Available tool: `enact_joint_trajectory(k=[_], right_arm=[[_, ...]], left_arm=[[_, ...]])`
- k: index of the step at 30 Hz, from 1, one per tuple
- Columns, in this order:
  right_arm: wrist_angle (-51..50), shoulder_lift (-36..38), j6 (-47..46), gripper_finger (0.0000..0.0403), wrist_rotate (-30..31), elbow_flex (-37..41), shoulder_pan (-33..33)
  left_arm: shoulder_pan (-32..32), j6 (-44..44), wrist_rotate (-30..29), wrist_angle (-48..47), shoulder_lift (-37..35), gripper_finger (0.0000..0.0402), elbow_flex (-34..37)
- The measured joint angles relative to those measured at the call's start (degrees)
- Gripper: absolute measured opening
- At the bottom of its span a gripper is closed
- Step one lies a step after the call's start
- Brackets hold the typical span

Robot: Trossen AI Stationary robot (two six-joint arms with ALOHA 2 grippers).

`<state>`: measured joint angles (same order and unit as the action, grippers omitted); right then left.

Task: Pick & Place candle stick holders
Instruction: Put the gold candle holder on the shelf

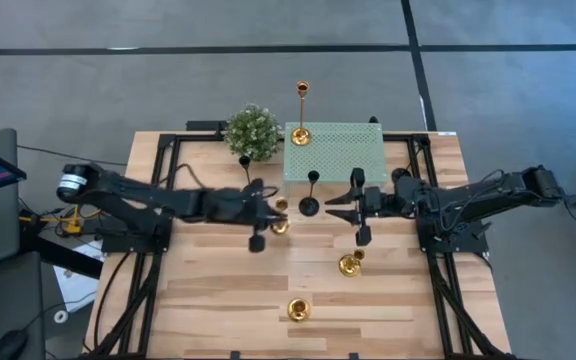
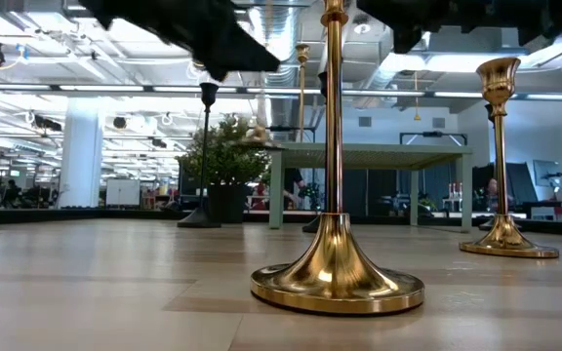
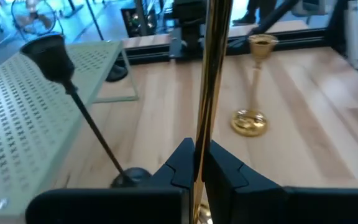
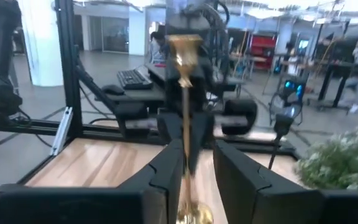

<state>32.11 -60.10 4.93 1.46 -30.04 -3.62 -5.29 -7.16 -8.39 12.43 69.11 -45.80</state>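
The left gripper [image 3: 199, 163] has its fingers clenched on the stem of a gold candle stick holder [image 3: 211, 74], raised above the desk [image 1: 218, 290] centre. The right gripper [image 1: 356, 210], nearby, has fingers released around nothing.

Gold candle stick holder [image 4: 184, 112] between left pincer fingers, plant [image 4: 344, 163] beside

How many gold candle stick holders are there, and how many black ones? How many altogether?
Gold candle stick holders: 4
Black candle stick holders: 3
Total: 7
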Motion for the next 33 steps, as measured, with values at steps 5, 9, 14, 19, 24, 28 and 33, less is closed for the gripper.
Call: enact_joint_trajectory(k=[5,9,14,19,24,28,33], right_arm=[[0.3,0.0,1.5,0.0109,0.2,0.0,2.0],[1.8,-1.7,-0.2,0.0142,0.3,0.0,3.8],[6.0,-6.3,-2.9,0.0168,0.2,0.0,5.0],[9.1,-10.7,-3.9,0.0167,0.1,0.0,4.7],[14.5,-13.8,-3.9,0.0154,0.0,-0.4,3.6],[14.0,-16.2,-5.0,0.0146,-0.1,-2.7,3.2],[13.8,-20.0,-5.0,0.0142,-0.1,-5.6,3.3]], left_arm=[[4.0,-1.3,4.4,0.1,5.8,0.0016,-4.7],[4.3,-2.1,5.7,0.5,9.5,0.0015,-7.7],[4.3,-2.0,5.8,1.6,12.2,0.0015,-9.8],[4.3,-1.6,5.7,3.3,12.4,0.0015,-9.9],[4.1,-1.4,5.7,3.9,12.3,0.0015,-9.9],[4.1,-1.4,5.7,3.9,12.3,0.0015,-9.9],[4.0,-1.4,5.7,4.1,12.3,0.0015,-9.9]])
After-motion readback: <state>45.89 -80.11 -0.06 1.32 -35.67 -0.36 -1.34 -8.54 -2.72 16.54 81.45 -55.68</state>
